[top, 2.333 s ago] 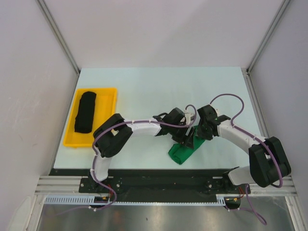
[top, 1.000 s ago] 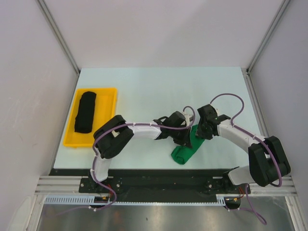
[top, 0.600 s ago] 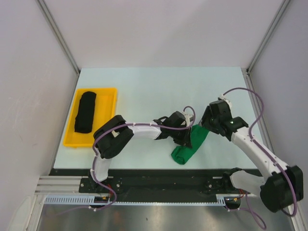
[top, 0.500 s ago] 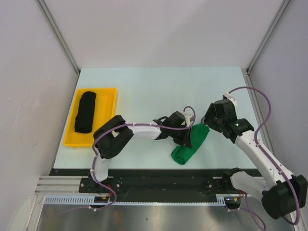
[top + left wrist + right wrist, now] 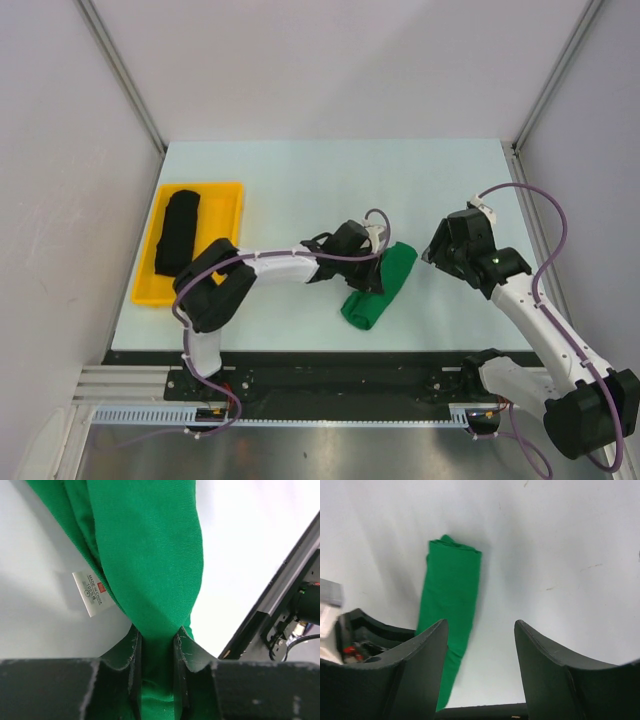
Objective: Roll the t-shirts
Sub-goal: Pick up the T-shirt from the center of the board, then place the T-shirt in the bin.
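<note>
My left gripper (image 5: 156, 642) is pinched tight around the middle of the bright green rolled cloth t-shirt (image 5: 388, 275), which lies on the pale worktop (image 5: 300, 180) well right of the yellow plastic tray (image 5: 237, 205). In that tray: the black rolled cloth t-shirt (image 5: 178, 232). My right gripper (image 5: 480, 627) is partly open and empty, farther right of the tray, just clear of the green roll.

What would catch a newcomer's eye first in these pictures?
The bright green t-shirt stands out, a long bundle near the front middle of the table, pinched by the left gripper. Then come the black t-shirt, rolled up in the yellow tray at the left, and the right gripper, open to the green one's right.
</note>
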`<action>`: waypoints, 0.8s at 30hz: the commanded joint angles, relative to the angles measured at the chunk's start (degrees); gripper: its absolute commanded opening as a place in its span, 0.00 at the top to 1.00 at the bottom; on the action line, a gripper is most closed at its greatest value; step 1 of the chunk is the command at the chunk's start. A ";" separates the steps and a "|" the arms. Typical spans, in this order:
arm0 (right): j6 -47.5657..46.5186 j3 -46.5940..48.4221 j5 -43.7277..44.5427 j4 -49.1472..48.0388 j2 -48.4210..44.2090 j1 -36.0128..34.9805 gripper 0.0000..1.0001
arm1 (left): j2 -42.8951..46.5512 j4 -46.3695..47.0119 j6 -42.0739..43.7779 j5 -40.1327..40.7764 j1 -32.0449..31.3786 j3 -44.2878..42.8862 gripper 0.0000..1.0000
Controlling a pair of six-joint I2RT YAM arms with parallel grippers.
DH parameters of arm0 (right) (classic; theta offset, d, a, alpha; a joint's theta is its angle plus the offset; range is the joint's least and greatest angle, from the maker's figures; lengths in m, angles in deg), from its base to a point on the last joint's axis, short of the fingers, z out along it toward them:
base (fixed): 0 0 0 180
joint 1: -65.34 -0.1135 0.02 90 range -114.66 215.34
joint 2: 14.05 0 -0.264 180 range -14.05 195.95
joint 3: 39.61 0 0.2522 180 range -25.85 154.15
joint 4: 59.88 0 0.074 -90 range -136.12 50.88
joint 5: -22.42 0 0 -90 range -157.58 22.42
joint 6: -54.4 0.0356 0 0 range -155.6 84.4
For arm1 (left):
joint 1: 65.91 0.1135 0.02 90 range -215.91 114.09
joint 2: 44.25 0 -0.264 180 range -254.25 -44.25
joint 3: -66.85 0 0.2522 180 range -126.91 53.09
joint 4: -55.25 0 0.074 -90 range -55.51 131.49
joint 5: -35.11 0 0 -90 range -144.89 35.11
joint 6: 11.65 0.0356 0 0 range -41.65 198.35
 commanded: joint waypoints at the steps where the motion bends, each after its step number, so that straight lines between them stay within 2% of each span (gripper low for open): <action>1: -0.09 1.26 0.93 0.35 -0.06 0.13 0.39 | 6.68 -0.18 4.36 0.83 2.41 -0.08 1.00; 6: -0.18 0.56 -0.13 -0.26 -0.32 0.13 0.39 | 10.45 -3.51 8.74 0.57 5.14 -0.43 1.00; 12: -0.09 -0.76 -2.94 -2.19 -0.85 0.04 0.40 | 16.17 -9.05 15.25 2.58 11.20 -0.43 1.00; 17: -0.09 -2.25 -5.14 -4.92 -0.94 -0.31 0.40 | 24.07 -15.11 22.01 2.15 19.80 -0.25 1.00; 22: -0.09 -3.57 -7.33 -8.17 0.03 -1.36 0.40 | 31.81 -16.97 28.70 4.17 30.52 1.59 1.00; 24: -0.09 -4.10 -7.86 -9.66 0.99 -1.80 0.40 | 34.80 -17.67 34.49 4.69 34.91 1.77 1.00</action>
